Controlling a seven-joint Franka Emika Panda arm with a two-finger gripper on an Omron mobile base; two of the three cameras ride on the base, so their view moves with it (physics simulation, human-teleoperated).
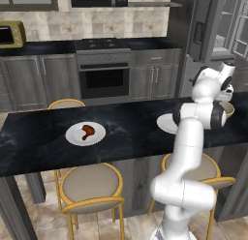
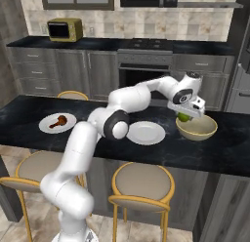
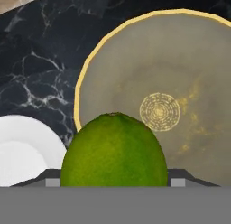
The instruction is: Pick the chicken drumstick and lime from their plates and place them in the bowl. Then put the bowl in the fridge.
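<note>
Black marble runs the length of the kitchen island (image 2: 229,153), with an oven and grey cabinets behind it and yellow-framed stools (image 2: 141,185) tucked under its near edge.

Starting at the fingers: the gripper (image 2: 184,117) is clamped on the lime (image 3: 113,151), which sits squarely between the two tips in the hand view and peeks out green under the hand in the right base view. The lime is round, so it has no long axis to line up.

Directly past the lime lies the bowl (image 3: 180,83), its mouth open toward the hand, its pale inside bare. The lime hangs over the bowl's near rim on the plate side, not over its middle; the bowl's centre lies further along the hand's line of sight. I judge that the coming move turns on this: carry the lime a little further across the rim toward the centre, then release.

Just beside the bowl is the bare white plate (image 2: 145,132). Well apart, toward the far left of the island, the chicken drumstick (image 1: 87,130) rests on the other plate (image 1: 72,136), not yet picked up.
</note>
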